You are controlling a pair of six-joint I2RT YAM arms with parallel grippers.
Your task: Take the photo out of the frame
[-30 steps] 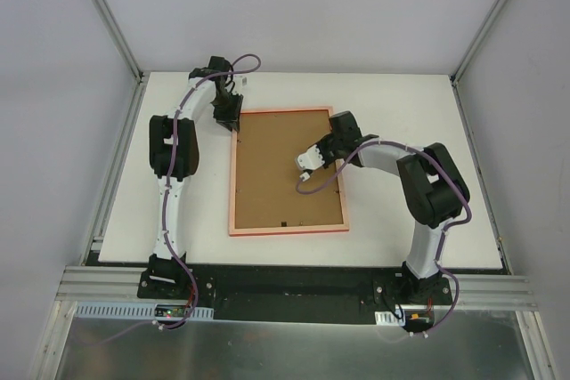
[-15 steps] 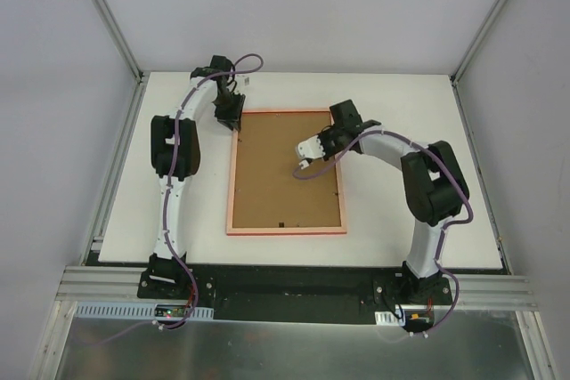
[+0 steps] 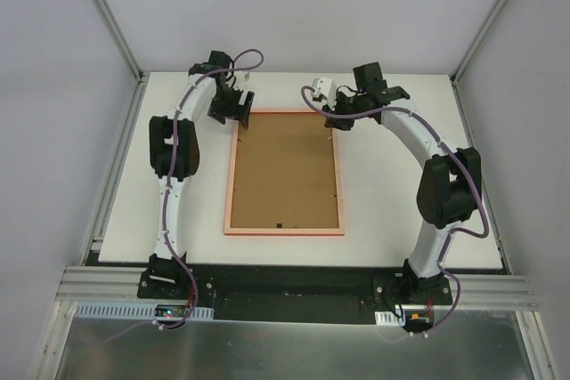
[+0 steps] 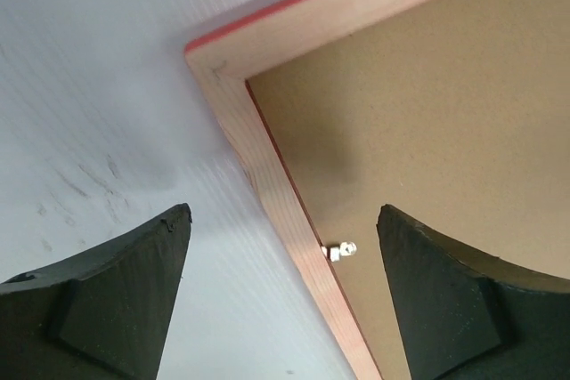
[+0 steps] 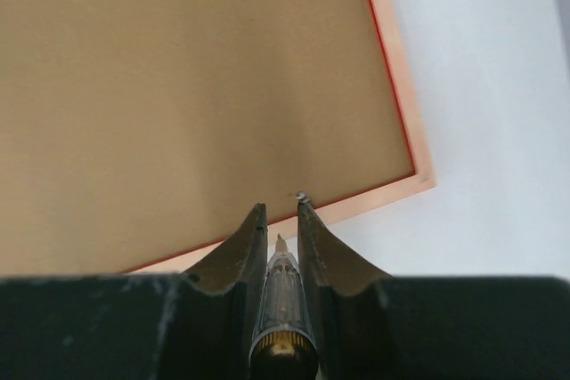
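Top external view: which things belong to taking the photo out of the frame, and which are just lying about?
Job: face-down red rectangular picture frame with pale wood-pink back; brown backing board; small metal retaining tabs; left fingers, open; right fingers, shut on slim pointed tool.
Bystanders: white table top; purple arm cables; aluminium rails.

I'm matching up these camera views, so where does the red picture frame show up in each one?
Top external: the frame lies back-up, mid-picture.
Left wrist: a corner of it at upper centre, one rail running down-right.
Right wrist: a corner at right, rails above and left of it.
Shared landmark: the brown backing board.
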